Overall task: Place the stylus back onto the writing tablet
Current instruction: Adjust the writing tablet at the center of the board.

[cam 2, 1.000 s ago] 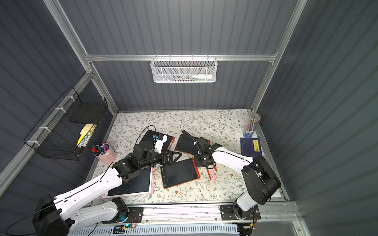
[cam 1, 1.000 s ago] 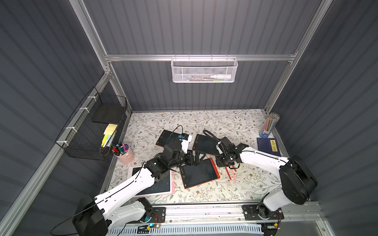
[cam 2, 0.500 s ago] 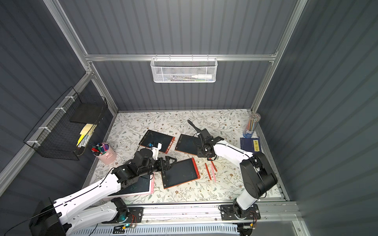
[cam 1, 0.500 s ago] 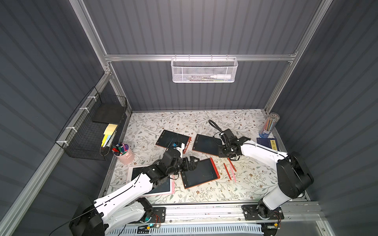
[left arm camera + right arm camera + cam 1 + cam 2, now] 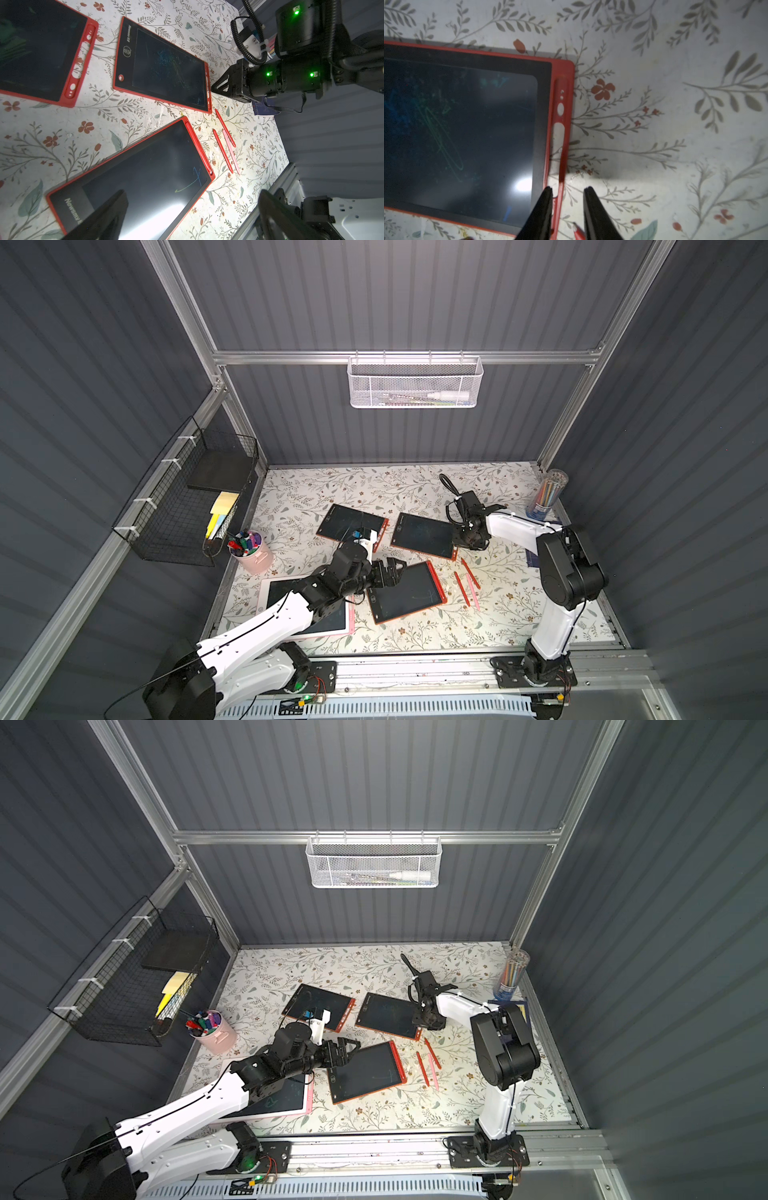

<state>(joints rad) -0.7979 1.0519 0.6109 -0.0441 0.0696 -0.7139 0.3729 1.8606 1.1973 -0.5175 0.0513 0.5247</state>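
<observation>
Three red-framed writing tablets lie on the floral table. My right gripper [image 5: 568, 189] is open, one finger over the middle tablet's [image 5: 422, 535] empty stylus slot [image 5: 559, 128], the other over the table. It holds nothing. Two red styluses [image 5: 461, 587] [image 5: 469, 572] and a pink stylus [image 5: 472, 593] lie loose just nearer than it; the left wrist view shows them [image 5: 223, 151] too. My left gripper [image 5: 392, 568] is wide open and empty above the near tablet's [image 5: 409, 593] far left corner. That tablet's slot [image 5: 197, 145] has a red stylus in it.
The third red tablet [image 5: 351, 524] lies far left, its slot empty. A pink-framed tablet [image 5: 307, 620] lies under my left arm. A pink marker cup [image 5: 251, 551], a pencil tube [image 5: 546, 493], a blue booklet [image 5: 532, 558] and a black wire basket [image 5: 187, 506] edge the table.
My right gripper has drawn away from the loose styluses to the middle tablet's edge. My left gripper drew back slightly, then stayed by the near tablet's corner.
</observation>
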